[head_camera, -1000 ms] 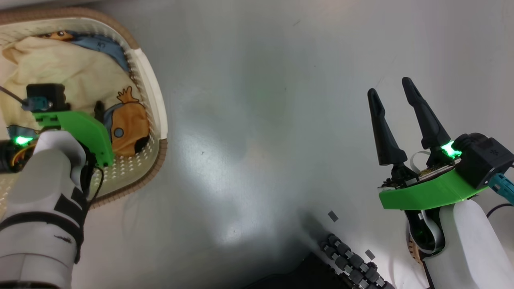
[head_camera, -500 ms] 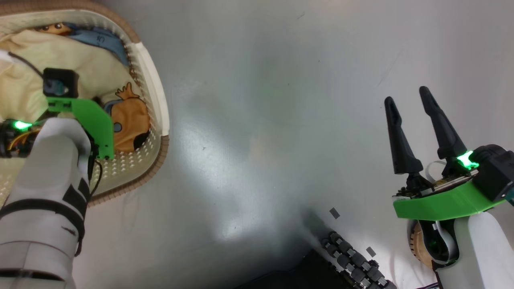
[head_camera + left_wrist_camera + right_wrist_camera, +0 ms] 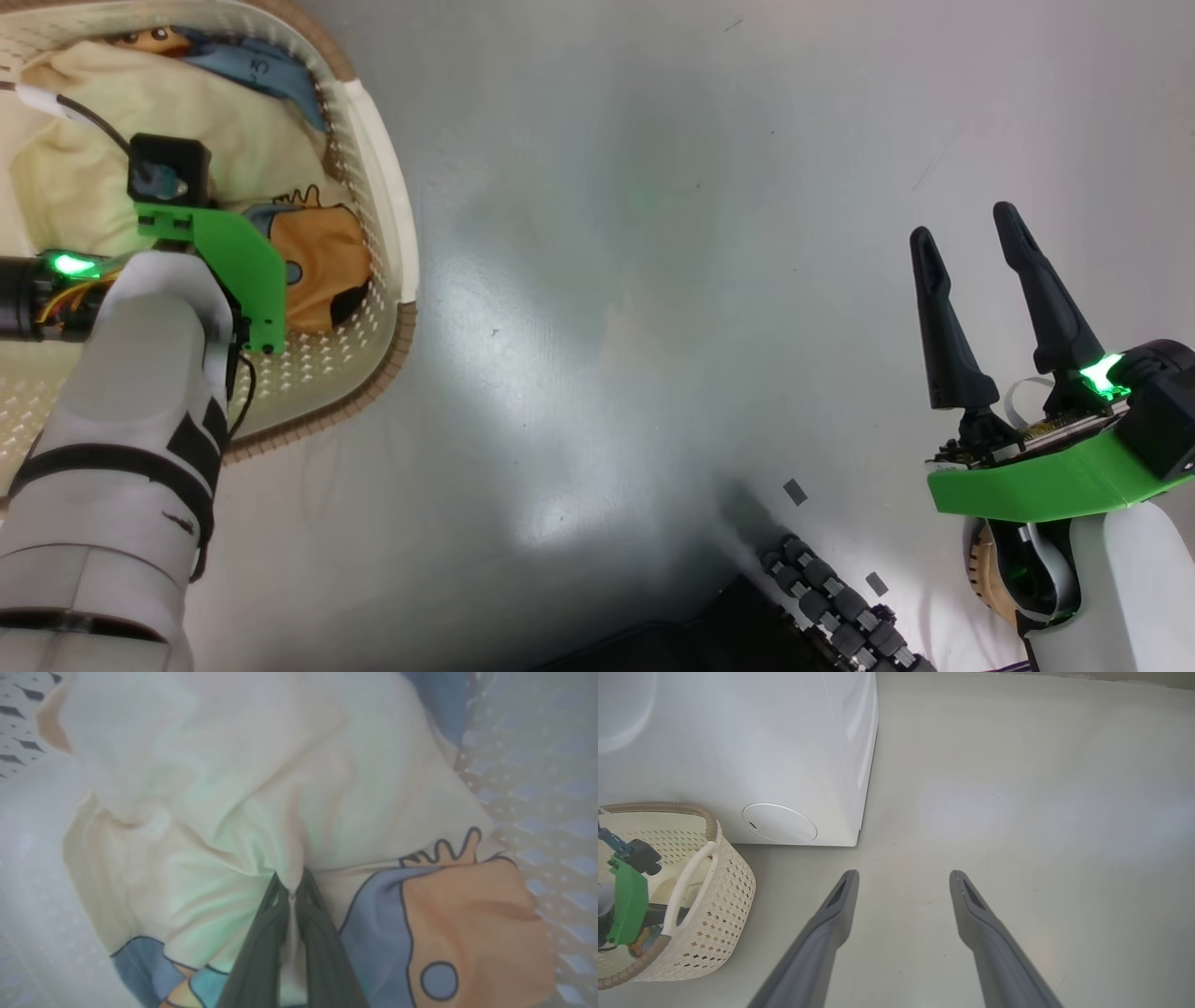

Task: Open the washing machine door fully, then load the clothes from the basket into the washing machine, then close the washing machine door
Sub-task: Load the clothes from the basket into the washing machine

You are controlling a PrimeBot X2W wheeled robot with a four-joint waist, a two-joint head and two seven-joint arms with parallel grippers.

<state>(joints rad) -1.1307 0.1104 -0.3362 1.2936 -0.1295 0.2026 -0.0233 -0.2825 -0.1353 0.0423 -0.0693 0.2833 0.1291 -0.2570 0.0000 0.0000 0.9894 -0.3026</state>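
Cream clothes [image 3: 261, 812] — orange-and-blue print — bunched in basket [image 3: 378, 201].

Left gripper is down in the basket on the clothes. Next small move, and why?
Probably lift the left gripper straight up: it is pinched shut on a fold of the clothes, which lie in the basket, so rising should clear the rim. The right gripper hangs open over the floor.

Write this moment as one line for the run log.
step: grasping clothes in basket | left gripper: shut on clothes | right gripper: open, empty, above floor | washing machine: next to basket
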